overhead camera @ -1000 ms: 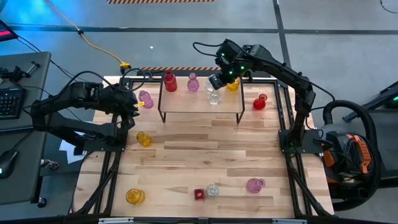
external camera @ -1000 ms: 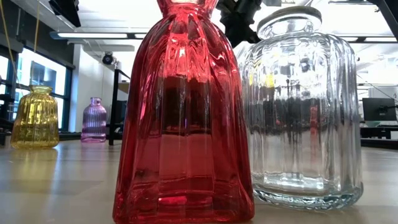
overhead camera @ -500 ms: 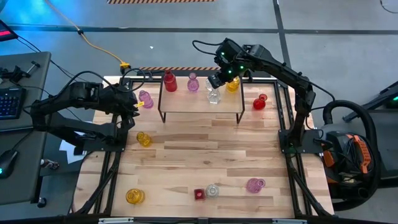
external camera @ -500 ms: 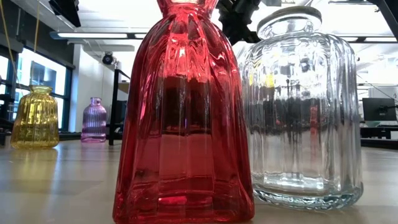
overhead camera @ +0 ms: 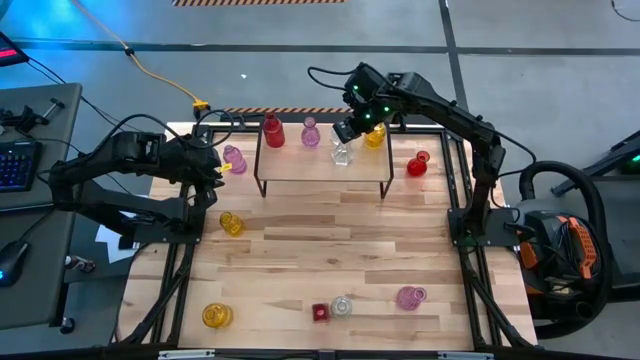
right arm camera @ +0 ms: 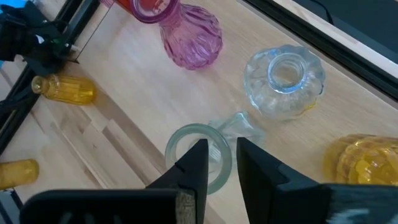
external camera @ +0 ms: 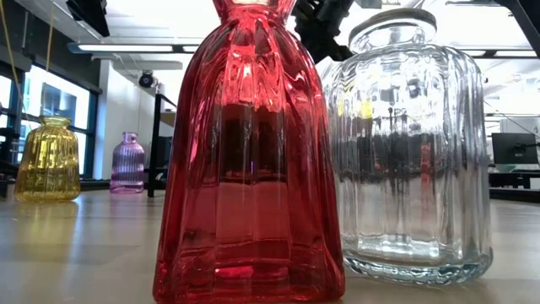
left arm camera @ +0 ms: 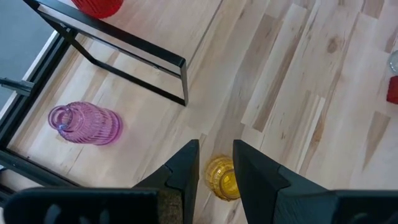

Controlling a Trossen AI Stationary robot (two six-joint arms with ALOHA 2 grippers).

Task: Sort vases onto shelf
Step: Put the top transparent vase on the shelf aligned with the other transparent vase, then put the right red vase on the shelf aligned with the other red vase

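The shelf stands at the table's far middle. On its top stand a red vase, a pink vase, a clear vase and a yellow vase. My right gripper hovers over the shelf top, shut on a second clear vase. My left gripper waits above the table's left side, slightly open and holding nothing. It hangs beside a pink vase that stands on the table. A yellow vase stands on the table below its fingers. My right gripper has the rim of the clear vase's mouth between its two fingers. One finger seems to be inside the mouth and the other outside. The fingers slant down from the table's right. The vase is upright; whether its base rests on the shelf top, I cannot tell.
On the table are a red vase right of the shelf, a yellow one, a small red one, a clear one and a pink one near the front edge. Bare wood lies mid-table.
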